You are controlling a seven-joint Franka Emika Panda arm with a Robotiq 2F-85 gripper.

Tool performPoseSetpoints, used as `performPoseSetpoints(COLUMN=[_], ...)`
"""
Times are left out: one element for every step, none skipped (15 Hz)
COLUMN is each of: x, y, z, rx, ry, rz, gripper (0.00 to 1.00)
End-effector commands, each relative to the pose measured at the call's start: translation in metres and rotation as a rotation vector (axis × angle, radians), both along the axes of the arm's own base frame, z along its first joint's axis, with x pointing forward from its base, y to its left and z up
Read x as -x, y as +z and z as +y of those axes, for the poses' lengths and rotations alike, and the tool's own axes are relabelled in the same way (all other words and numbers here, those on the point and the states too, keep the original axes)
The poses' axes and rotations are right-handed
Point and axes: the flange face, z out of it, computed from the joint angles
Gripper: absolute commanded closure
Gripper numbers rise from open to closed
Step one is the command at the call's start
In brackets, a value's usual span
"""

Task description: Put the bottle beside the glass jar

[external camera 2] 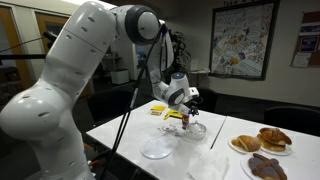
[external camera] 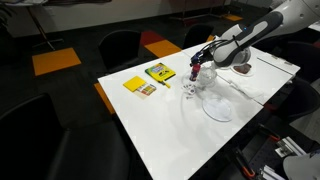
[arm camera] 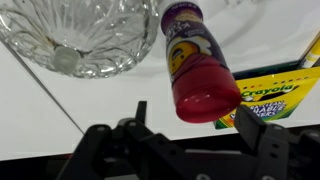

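Note:
The bottle [arm camera: 195, 60] has a dark purple body and a red top. In the wrist view its red top faces the camera, just beyond my fingertips. It shows as a red spot under the gripper in both exterior views [external camera: 197, 73] [external camera 2: 176, 117]. My gripper [arm camera: 203, 118] is open, with its fingers spread wider than the bottle and its left finger well clear of it. The glass jar [arm camera: 80, 35] of cut glass stands right beside the bottle, and shows in both exterior views [external camera: 191, 94] [external camera 2: 193, 129].
A Crayola marker box [arm camera: 265, 92] [external camera: 158, 72] lies on the white table just behind the bottle, with a yellow pad [external camera: 140, 87] near it. A clear glass dish [external camera: 218, 108] [external camera 2: 157, 150] sits by the jar. Plates of pastries [external camera 2: 262, 140] stand at the table's end.

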Motion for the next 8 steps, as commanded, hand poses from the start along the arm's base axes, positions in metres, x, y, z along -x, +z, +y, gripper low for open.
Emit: performPoseSetpoints(x=[-0.008,-0.010,-0.012,-0.014,-0.015,-0.016,-0.015,-0.014], y=[0.014,0.020,0.026,0.034,0.041,0.051,0.063,0.077], z=[0.009,0.015,0.021,0.029,0.037,0.044,0.049,0.051], rx=[-0.016,-0.023,-0.030,-0.044,-0.052,-0.057,-0.052,-0.036], ry=[0.017,0.029,0.045,0.064,0.074,0.081,0.071,0.057], rz=[0.005,0.023,0.035,0.051,0.073,0.111,0.150,0.171], gripper=[0.00,0.00,0.00,0.00,0.00,0.00,0.00,0.00])
